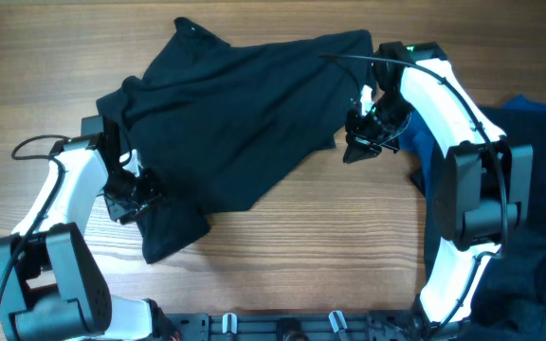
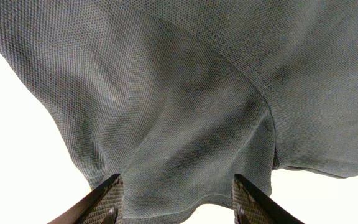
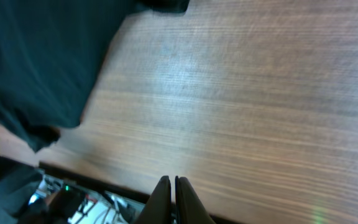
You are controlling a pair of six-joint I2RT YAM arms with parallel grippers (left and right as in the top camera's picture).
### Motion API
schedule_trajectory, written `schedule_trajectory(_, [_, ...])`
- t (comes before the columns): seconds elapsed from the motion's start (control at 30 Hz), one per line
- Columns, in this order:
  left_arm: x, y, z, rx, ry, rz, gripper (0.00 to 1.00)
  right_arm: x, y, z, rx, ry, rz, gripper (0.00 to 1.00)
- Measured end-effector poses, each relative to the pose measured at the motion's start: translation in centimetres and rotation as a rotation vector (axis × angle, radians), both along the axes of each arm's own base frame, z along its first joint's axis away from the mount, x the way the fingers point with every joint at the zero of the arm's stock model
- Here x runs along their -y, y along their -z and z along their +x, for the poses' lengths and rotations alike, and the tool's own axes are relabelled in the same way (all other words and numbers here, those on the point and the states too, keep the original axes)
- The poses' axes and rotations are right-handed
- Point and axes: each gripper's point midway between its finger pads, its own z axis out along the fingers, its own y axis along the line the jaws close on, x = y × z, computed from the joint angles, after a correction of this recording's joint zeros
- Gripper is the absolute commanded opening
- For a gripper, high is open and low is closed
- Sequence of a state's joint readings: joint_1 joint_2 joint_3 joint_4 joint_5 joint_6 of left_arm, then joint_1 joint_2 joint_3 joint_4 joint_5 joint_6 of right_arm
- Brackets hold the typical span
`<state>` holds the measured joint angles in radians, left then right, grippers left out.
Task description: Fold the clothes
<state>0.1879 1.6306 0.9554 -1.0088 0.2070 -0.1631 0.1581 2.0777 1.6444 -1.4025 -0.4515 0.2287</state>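
A black shirt (image 1: pixel 245 123) lies crumpled across the wooden table (image 1: pixel 311 256), running from the upper middle down to the lower left. My left gripper (image 1: pixel 133 194) is at the shirt's lower left part. In the left wrist view the dark knit fabric (image 2: pixel 185 106) fills most of the frame. Its hem lies flat between the two fingers of the left gripper (image 2: pixel 178 179), which stand wide apart, open. My right gripper (image 1: pixel 360 142) sits just off the shirt's right edge. It is shut (image 3: pixel 172 179) with nothing showing between its fingers, above bare wood, with the shirt (image 3: pixel 36 62) off to the upper left.
A heap of dark blue clothes (image 1: pixel 538 189) lies at the right edge, behind the right arm. A brighter blue piece (image 1: pixel 427 147) shows beside that arm. The table's front edge and the base hardware (image 3: pixel 67 196) appear at the bottom of the right wrist view.
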Motion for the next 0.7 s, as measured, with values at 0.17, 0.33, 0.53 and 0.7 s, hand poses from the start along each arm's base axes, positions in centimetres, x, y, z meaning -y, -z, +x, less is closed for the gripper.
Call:
schedule_trajectory(0.17, [0.0, 0.0, 0.0, 0.000, 0.000, 0.000, 0.56, -0.8, -0.6, -0.6, -0.015, -0.025, 0.063, 0.47])
schedule_trajectory(0.33, [0.0, 0.0, 0.0, 0.000, 0.000, 0.000, 0.56, -1.5, -1.1, -0.8, -0.018, -0.036, 0.117, 0.05])
schedule_trajectory(0.53, [0.0, 0.0, 0.0, 0.000, 0.000, 0.000, 0.57, -1.6, -1.2, -1.0, -0.030, -0.032, 0.127, 0.04])
schedule_trajectory(0.7, [0.0, 0.0, 0.0, 0.000, 0.000, 0.000, 0.57, -1.7, -1.3, -1.1, -0.033, -0.033, 0.135, 0.04])
